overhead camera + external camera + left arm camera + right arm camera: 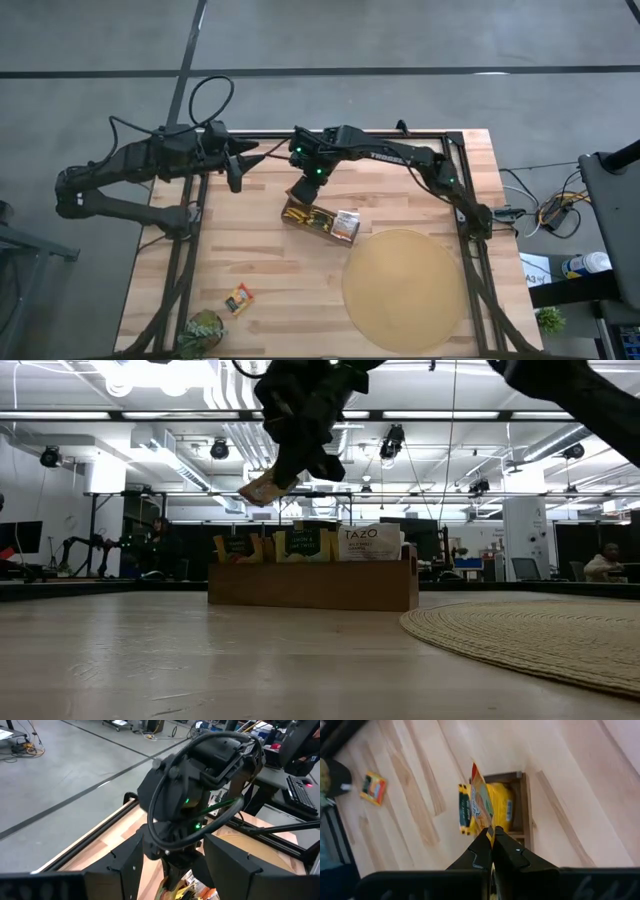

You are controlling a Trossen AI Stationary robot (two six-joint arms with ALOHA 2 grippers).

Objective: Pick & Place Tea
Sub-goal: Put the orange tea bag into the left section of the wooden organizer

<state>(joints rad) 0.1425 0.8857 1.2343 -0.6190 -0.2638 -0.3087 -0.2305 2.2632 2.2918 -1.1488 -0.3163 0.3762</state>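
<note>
Low view. Right gripper pinches a tea sachet above the wooden box of upright sachets; woven mat at the table's right edge.

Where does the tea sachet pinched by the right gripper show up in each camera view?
High view: not discernible, hidden under the right gripper above the wooden box.
Low view: the sachet hangs upper left of centre, above the box.
Left wrist view: cannot tell it from the packets at the bottom edge.
Right wrist view: sachet at centre, edge-on between the shut jaws.
Shared landmark: the wooden box.
</note>
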